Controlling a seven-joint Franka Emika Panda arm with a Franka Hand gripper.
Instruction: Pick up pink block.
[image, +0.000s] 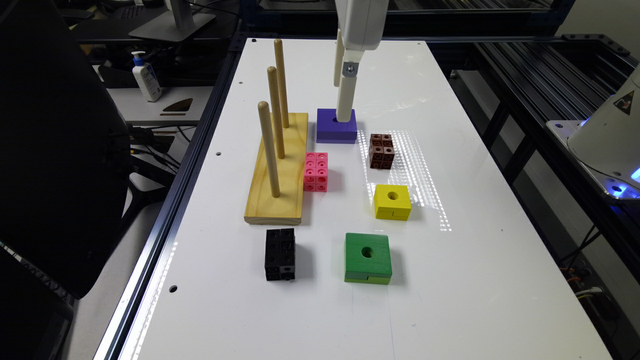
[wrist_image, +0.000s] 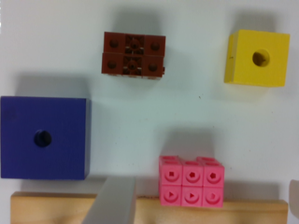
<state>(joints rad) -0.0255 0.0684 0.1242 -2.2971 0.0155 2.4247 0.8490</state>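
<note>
Claw (image: 346, 107): I see it above the purple block (image: 336, 126); it is released.
Pink block (wrist_image: 190, 181): on the white tabletop (image: 450, 260), touching the wooden peg base (image: 278, 172).
Handling: I judge it light, rigid plastic, with recessed faces; grip the free opposite sides.
Neighbours: brown block (wrist_image: 134, 53), yellow block (wrist_image: 257, 57), apart.

Three blocks are built of small snapped-together cubes: one pink block (image: 316, 171) (wrist_image: 190, 181), one brown block (image: 381, 150) (wrist_image: 133, 53) and one black block (image: 280, 253). Three solid square blocks each have a round hole in the middle: one purple block (image: 336, 126) (wrist_image: 44, 138), one yellow block (image: 392, 201) (wrist_image: 257, 58) and one green block (image: 368, 258). One wooden base (image: 278, 172) (wrist_image: 56, 208) carries three upright pegs (image: 268, 148).
</note>
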